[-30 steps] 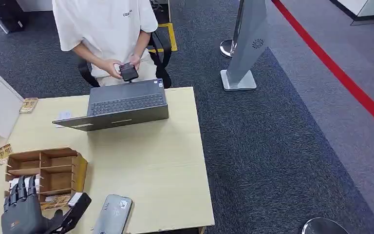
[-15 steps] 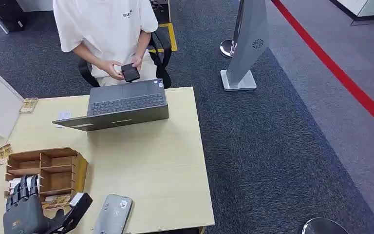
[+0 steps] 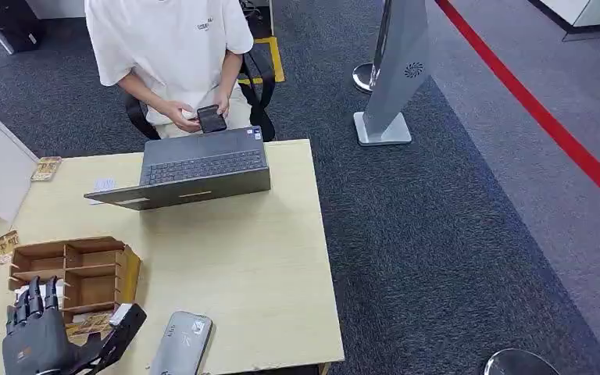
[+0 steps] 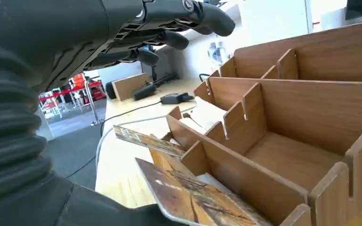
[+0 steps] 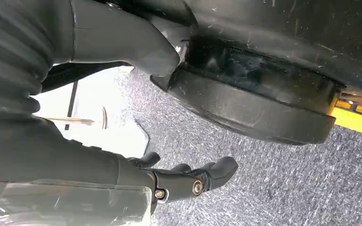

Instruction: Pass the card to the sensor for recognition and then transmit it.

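From the head view, the left hand (image 3: 35,340) hovers at the worktop's (image 3: 242,258) near left corner, fingers spread over the wooden box (image 3: 74,273), thumb out toward the grey sensor (image 3: 180,344) at the near edge. A laptop (image 3: 191,168) sits at the far edge, with a person (image 3: 168,47) behind it holding a phone (image 3: 211,119).

Left wrist view: fingers (image 4: 169,19) extended and apart above the box's compartments, holding nothing; a card (image 4: 193,200) leans at the nearest compartment.

Right wrist view: the right hand (image 5: 188,181) hangs over carpet, fingers loosely curled, nothing held.
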### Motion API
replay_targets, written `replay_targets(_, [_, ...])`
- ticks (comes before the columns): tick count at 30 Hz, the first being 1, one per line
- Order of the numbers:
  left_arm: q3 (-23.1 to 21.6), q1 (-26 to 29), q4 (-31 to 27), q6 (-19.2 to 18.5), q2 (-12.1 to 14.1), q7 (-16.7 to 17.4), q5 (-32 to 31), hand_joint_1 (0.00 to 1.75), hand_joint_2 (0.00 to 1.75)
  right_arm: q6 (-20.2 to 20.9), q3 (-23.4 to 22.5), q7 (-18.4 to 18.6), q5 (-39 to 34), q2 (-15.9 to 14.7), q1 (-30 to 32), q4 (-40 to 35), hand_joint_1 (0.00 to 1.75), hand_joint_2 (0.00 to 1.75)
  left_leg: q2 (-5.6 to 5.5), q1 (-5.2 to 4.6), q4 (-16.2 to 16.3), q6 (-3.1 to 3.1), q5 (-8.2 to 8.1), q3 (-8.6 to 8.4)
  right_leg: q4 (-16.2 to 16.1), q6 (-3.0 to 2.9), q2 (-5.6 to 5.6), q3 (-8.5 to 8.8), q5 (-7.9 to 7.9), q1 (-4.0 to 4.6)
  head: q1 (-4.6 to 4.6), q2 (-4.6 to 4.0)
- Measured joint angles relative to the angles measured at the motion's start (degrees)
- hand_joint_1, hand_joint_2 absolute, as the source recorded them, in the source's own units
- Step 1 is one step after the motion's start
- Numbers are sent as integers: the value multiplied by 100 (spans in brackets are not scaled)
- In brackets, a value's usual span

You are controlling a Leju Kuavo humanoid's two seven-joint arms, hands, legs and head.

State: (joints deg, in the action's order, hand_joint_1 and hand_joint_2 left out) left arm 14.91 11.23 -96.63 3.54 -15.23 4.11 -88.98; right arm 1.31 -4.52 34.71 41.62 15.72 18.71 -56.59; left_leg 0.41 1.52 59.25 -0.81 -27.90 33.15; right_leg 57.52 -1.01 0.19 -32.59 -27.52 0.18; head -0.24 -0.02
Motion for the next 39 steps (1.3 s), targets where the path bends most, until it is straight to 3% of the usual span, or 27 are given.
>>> replay_targets(13, [-109, -75, 20, -42, 24, 63, 0, 0, 175, 33, 0, -26, 46, 2, 0, 0, 0, 175, 0, -1, 0, 3, 2, 0, 0, 1, 0, 0, 1, -1, 0, 0])
replay_targets(14, [-111, -75, 20, -57, 24, 63, 0, 175, 175, 31, 0, -26, 46, 2, 0, 0, 0, 175, 0, -1, 0, 3, 2, 0, 0, 1, 0, 0, 1, -1, 0, 0])
replay_targets(24, [-111, -71, 109, -710, 22, -59, 0, 175, 175, 168, -127, -120, 232, 7, -3, 0, 0, 175, 0, -1, 0, 3, 2, 2, 0, 1, 0, 0, 1, -1, -2, 0])
replay_targets(36, [-61, -161, 249, -982, -37, -268, 0, 175, 175, 249, -271, -171, 400, 39, -5, 0, 0, 175, -3, -2, 0, 3, 2, 2, 0, 1, -5, 3, 0, -2, -2, 0])
replay_targets(39, [-55, -164, 267, -787, -66, -369, 0, 175, 175, 229, -271, -157, 358, 42, -4, 0, 0, 175, -4, -2, 0, 4, 3, 1, 0, 1, -5, 3, 1, -1, -2, 0])
